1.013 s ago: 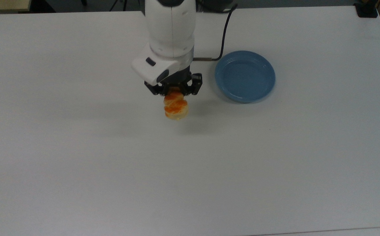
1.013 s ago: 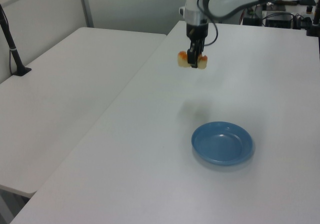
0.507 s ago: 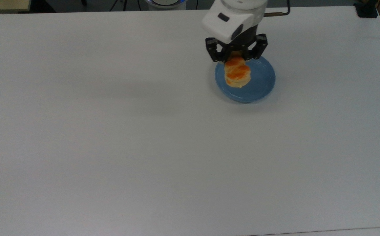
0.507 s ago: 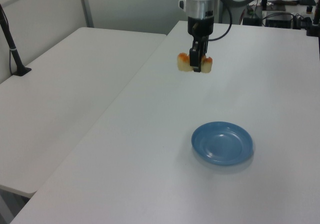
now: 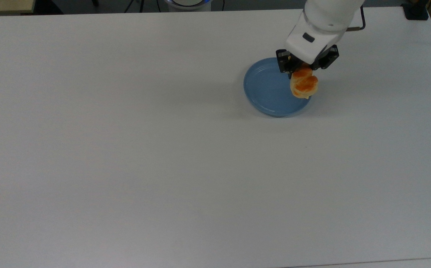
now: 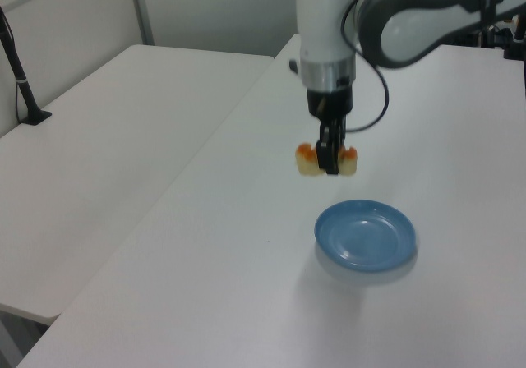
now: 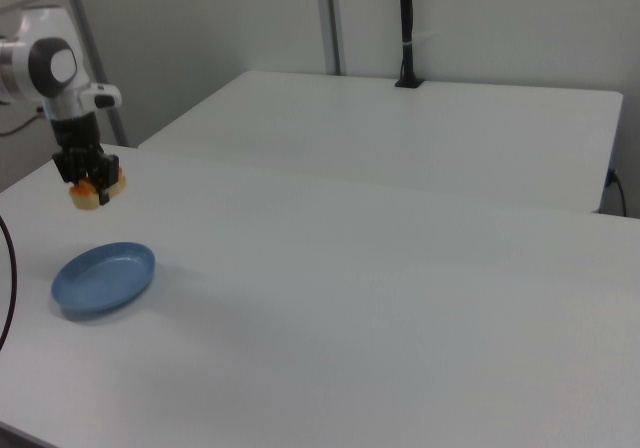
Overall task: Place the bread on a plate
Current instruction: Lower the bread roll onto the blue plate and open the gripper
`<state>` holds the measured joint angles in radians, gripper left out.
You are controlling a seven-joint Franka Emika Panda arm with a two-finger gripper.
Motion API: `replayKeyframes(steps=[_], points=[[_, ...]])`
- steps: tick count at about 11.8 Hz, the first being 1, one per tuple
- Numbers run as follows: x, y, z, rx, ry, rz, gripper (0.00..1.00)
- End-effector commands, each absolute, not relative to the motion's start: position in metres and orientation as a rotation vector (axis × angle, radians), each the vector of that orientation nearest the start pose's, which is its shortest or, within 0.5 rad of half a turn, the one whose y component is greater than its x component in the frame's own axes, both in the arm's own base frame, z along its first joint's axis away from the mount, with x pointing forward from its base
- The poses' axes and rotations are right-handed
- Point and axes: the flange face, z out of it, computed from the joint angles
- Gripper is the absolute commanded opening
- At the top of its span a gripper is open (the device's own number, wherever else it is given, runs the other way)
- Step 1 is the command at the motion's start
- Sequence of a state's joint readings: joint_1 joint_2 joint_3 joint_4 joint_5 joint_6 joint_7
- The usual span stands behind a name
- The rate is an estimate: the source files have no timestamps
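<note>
Since half a second ago, the black two-finger gripper (image 5: 304,69) has been carried from above the plate's 12 o'clock rim toward its 3 o'clock edge in the top view, and it is seen lower in the left view. It is clenched on the small oblong loaf of bread (image 5: 304,85), whose pale beige sides and glossy orange-brown lobed top are held in the air, gripped across the middle with both ends protruding in the left view (image 6: 325,160). The bread's long axis is seen running roughly from 12 to 6 o'clock in the top view. The round blue plate with a ridged raised rim and flat centre (image 5: 266,89) rests on the matt white tabletop (image 5: 126,149), untouched. From the gripper, the plate's centre lies toward 8 o'clock in the top view; in the left view the plate (image 6: 366,235) lies below the bread and toward 5 o'clock, clearly apart. It is judged that the load must be brought over the flat centre and lowered before release, since the rounded loaf could roll off the rim.
</note>
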<state>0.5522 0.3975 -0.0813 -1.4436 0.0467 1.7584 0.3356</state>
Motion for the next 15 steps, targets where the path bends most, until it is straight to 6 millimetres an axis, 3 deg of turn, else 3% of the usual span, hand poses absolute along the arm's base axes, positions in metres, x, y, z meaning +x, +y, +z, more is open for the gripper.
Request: replayKeyframes(steps=[1, 3, 4, 5, 6, 10, 13, 15], points=[[0.583, 0.337, 0.384, -3.178, -0.218, 0.227, 0.35], [0.564, 0.351, 0.341, -3.196, -0.274, 0.277, 0.37], [0.56, 0.35, 0.332, -3.201, -0.275, 0.299, 0.51], [0.558, 0.349, 0.325, -3.21, -0.251, 0.318, 0.84], [0.558, 0.348, 0.323, -3.226, -0.166, 0.317, 1.0], [0.565, 0.336, 0.332, -3.235, -0.101, 0.304, 1.0], [0.578, 0.304, 0.379, -3.216, -0.037, 0.245, 1.0], [0.587, 0.259, 0.436, -3.194, 0.023, 0.197, 1.0]])
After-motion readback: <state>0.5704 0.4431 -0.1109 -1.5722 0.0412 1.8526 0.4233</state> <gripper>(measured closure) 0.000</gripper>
